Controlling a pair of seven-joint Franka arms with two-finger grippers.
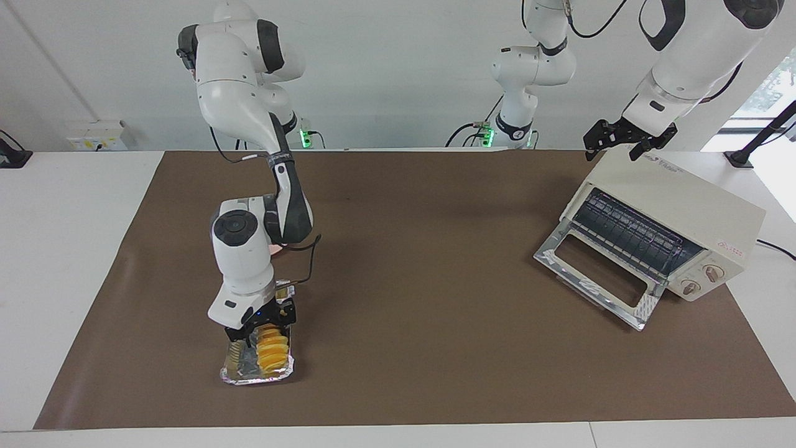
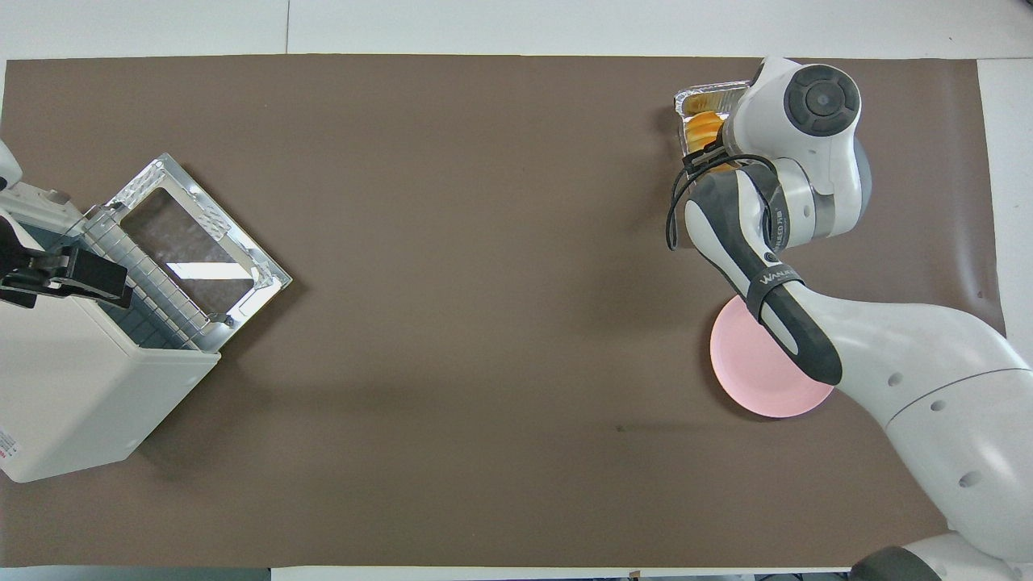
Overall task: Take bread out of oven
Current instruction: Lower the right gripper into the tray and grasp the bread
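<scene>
The bread [image 1: 273,351], a ridged golden-yellow loaf, lies in a crinkled silver foil tray [image 1: 239,372] on the brown mat at the right arm's end of the table. It also shows in the overhead view [image 2: 704,127], half covered by the arm. My right gripper [image 1: 258,330] is low over the tray's end nearer the robots, right at the bread. The cream-white oven [image 1: 684,199] stands at the left arm's end with its glass door [image 1: 597,274] folded down and its wire rack bare. My left gripper [image 1: 622,143] hangs open just above the oven's top.
A pink plate [image 2: 754,371] lies on the mat nearer the robots than the foil tray, partly under my right arm. The brown mat [image 1: 423,280] covers most of the table. The oven [image 2: 73,387] sits at an angle on the mat's corner.
</scene>
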